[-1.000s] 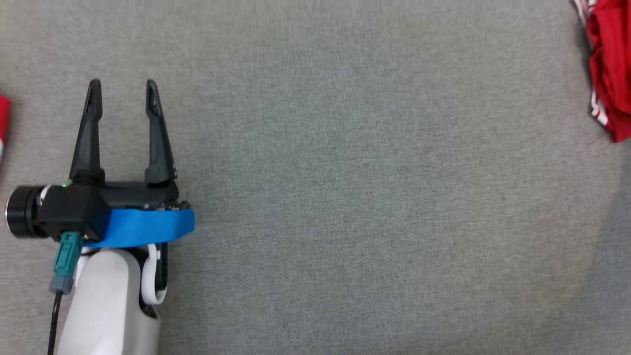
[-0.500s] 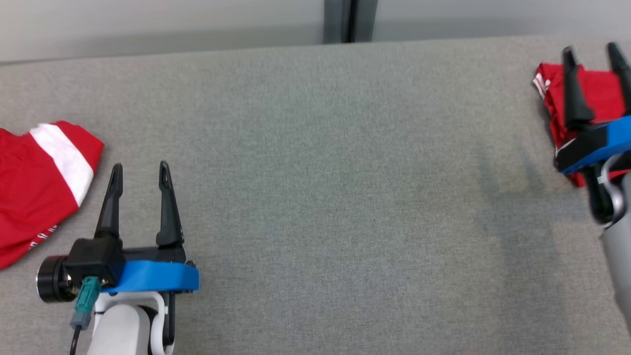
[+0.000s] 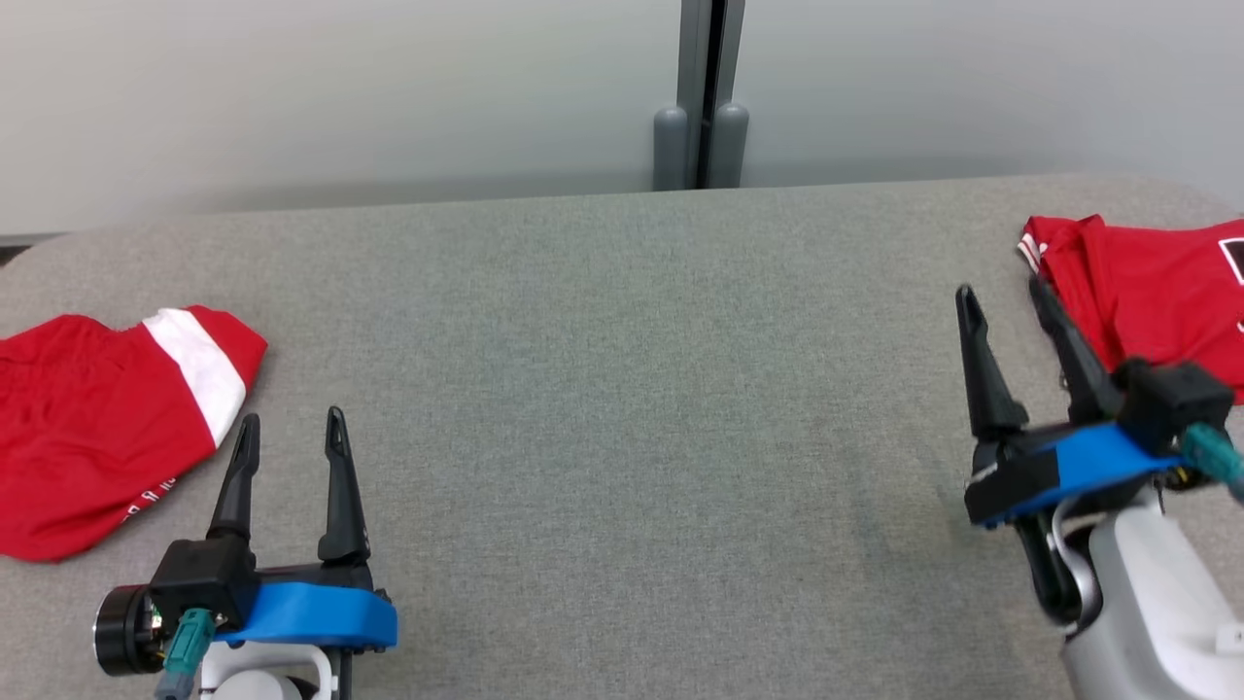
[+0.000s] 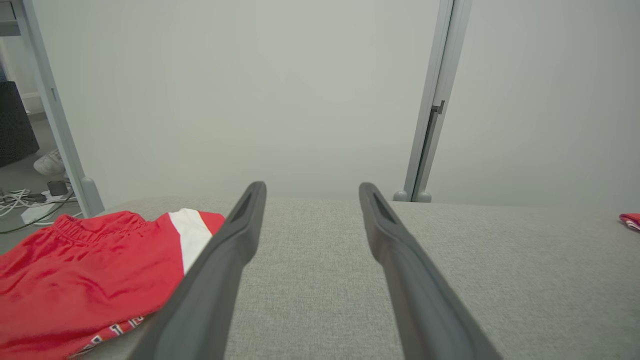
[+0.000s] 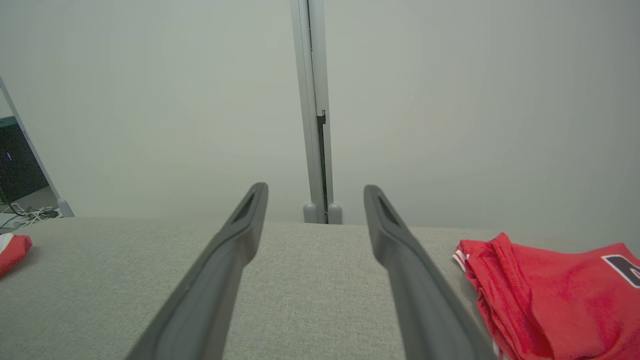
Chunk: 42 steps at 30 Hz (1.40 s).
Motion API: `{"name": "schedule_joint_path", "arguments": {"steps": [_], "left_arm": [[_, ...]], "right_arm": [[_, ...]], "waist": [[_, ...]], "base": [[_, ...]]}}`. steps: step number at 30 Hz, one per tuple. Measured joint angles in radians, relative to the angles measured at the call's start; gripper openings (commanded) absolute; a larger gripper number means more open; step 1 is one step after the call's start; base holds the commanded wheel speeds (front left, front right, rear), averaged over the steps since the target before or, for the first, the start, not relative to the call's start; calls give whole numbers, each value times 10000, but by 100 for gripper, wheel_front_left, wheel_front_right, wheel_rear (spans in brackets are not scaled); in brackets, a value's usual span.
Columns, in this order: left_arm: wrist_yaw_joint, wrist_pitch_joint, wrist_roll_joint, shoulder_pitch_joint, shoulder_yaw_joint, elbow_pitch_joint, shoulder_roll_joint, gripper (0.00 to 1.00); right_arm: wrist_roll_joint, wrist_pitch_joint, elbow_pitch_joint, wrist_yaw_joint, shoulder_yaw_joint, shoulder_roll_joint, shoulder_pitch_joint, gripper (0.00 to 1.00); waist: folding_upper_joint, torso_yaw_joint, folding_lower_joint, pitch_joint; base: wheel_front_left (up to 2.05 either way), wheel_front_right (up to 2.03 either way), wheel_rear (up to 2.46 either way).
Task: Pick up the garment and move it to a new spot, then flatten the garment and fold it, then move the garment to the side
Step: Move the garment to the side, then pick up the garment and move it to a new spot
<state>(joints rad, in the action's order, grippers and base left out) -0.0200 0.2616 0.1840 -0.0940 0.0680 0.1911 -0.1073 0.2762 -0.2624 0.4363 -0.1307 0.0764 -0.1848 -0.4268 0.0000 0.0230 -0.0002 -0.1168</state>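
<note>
Left gripper point(image 3: 293, 418), right gripper point(image 3: 1001, 290) spread, empty; jersey point(image 3: 1147, 292) beside latter.

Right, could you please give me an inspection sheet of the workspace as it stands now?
Surface: grey fabric table, flat.
Job's things: red shorts lying at the left; red shirt folded at the right.
Clutter: nothing seen.
Grippers: left gripper and right gripper both open, fingers holding nothing.
Cables: teal plug on the left wrist; loose cables on the floor beyond the table's left end.
Surroundings: pale wall panels with a grey post.
</note>
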Motion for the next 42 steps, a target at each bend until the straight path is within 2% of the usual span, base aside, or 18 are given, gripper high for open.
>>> {"name": "schedule_joint_path", "arguments": {"steps": [11,20,28,42], "left_arm": [[-67,0,96,331,-29,21,12,100],[-59,0,117,297,65,121,-19,100],[-96,0,178,297,109,222,-29,100],[-159,0,263,229,157,276,-128,100]], "right_arm": [[-481,779,-2330,2,-901,775,2480,100],[-784,1262,-3678,0,-1266,1156,3498,100],[-976,1482,-4115,2,-1367,1267,3743,100],[-1026,1582,-4121,2,-1461,1315,3831,100]], "waist": [[0,54,1,452],[0,-112,2,398],[0,-220,2,438],[0,-339,2,402]], "base": [[0,0,0],[0,0,0],[0,0,0],[0,0,0]]}}
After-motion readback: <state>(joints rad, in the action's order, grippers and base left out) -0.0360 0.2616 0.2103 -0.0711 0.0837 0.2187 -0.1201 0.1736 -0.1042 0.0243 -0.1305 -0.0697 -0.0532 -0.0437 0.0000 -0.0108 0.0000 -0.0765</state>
